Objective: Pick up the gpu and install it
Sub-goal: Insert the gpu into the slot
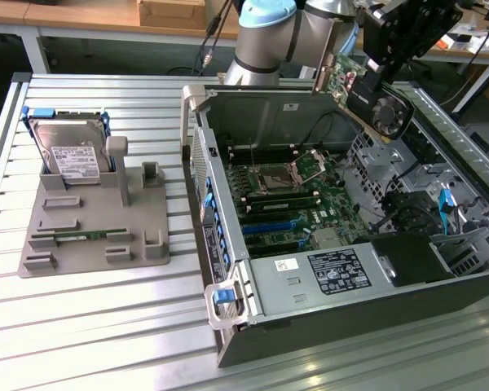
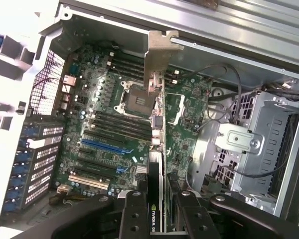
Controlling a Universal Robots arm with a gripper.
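— gpu: where is it?
— In the upper right of the exterior view, held in the air above the open computer case. It is a black card with a round fan, a green board edge, and a silver bracket at the end toward the exterior view's left. It hangs tilted, apart from everything inside the case.
— What is the gripper doing?
— The gripper is clenched on the gpu, with a black finger against each flat face. In the wrist view the gripper has its fingers on either side of the card. The card shows edge-on there, running away from the camera to its bracket.
— What lies beneath the card?
— The green motherboard on the floor of the case. It carries a metal processor socket and a row of blue and black expansion slots. The gpu is not yet seated in any slot.
— Anything else nearby?
— Toward the exterior view's left, a grey holder sits on the slatted metal worktop, near the case. A silver hard drive with blue rails stands upright in the holder. A thin green memory stick lies flat in it.
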